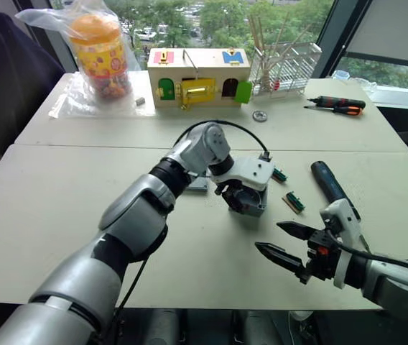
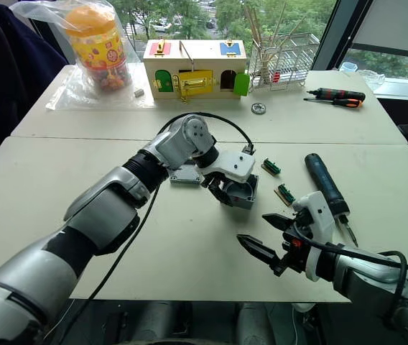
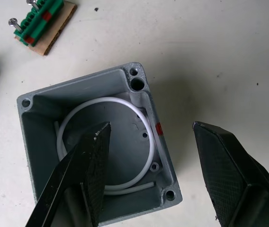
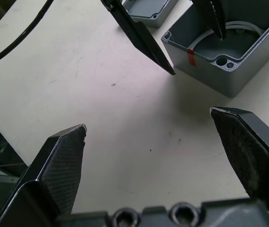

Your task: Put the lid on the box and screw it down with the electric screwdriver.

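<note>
The grey box (image 3: 80,90) stands open side up at mid-table, with a white ring inside and a red mark on one wall. My left gripper (image 3: 151,127) is open and straddles that wall, one finger inside the box and one outside. The lid (image 2: 186,175) lies flat just left of the box, partly hidden by my left arm. To the right of the box lies the black electric screwdriver (image 1: 330,183), pointing toward the front. My right gripper (image 1: 266,237) hangs open over bare table in front of the box, close beside the screwdriver, with nothing held.
Two green terminal blocks on cardboard (image 1: 294,203) lie between the box and the screwdriver. At the back stand a wooden box with coloured doors (image 1: 198,77), a bagged jar (image 1: 100,50) and a wire rack (image 1: 286,65). Hand screwdrivers (image 1: 337,106) lie at the back right.
</note>
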You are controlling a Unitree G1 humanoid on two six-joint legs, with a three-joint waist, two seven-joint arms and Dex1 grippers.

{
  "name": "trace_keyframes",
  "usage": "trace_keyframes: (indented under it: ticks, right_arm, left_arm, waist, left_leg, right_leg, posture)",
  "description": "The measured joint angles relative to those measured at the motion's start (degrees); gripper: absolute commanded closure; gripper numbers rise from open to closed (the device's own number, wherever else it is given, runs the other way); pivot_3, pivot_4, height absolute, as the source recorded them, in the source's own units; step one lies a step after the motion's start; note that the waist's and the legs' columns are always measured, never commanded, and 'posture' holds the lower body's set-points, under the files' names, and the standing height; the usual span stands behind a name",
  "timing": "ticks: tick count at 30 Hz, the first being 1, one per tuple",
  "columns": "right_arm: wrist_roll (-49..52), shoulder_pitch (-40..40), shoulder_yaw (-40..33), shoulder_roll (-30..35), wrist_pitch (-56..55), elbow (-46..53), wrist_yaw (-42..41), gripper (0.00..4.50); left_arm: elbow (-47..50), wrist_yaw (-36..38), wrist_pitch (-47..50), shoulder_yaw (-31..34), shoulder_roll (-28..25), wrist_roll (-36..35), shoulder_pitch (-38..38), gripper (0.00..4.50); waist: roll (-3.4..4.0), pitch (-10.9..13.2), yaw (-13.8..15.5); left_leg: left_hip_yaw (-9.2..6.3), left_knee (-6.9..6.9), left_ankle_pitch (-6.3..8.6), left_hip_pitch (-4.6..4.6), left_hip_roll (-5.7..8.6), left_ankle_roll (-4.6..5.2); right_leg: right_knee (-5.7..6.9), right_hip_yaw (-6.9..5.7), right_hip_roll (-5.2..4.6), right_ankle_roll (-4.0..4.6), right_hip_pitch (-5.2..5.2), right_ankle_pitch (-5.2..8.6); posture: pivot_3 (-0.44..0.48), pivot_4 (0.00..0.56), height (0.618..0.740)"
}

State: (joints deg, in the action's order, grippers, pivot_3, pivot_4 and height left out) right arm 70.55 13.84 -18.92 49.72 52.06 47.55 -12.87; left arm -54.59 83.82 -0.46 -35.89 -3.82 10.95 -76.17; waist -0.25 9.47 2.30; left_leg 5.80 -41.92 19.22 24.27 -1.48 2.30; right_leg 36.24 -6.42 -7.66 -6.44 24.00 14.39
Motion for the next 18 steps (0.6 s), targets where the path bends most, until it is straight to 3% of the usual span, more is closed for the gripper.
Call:
trace_keyframes:
  ticks: [3,7,18]
  right_arm:
    - [0.17,0.09,0.00,-0.03,-0.08,0.04,0.93,0.00]
    - [0.16,0.20,0.00,-0.20,-0.35,0.04,1.91,0.00]
    - [-0.60,-0.03,0.28,-0.26,-1.32,-0.01,2.44,0.00]
  left_arm:
    - [-0.60,-0.10,0.49,0.02,0.81,1.00,0.02,2.57]
    - [-0.61,-0.14,1.15,0.06,1.65,2.13,0.54,4.43]
    - [-0.45,0.68,-0.62,0.84,0.97,3.42,1.49,4.43]
  waist:
    - [0.00,0.00,0.06]
    - [0.01,-0.01,0.00]
    - [0.01,-0.01,-0.05]
  left_leg:
    - [0.00,-0.01,-0.05,0.05,0.00,-0.09]
    - [0.01,-0.05,-0.06,0.07,0.00,-0.11]
    - [0.01,-0.07,-0.05,0.09,-0.02,-0.10]
  right_leg:
    - [0.01,0.00,0.00,0.00,0.05,0.00]
    - [0.01,0.00,0.00,-0.01,0.06,-0.01]
    - [0.04,0.01,0.00,-0.01,0.11,-0.02]
  posture:
    - [0.000,0.150,0.711]
    - [0.000,0.150,0.711]
    - [0.000,0.150,0.711]
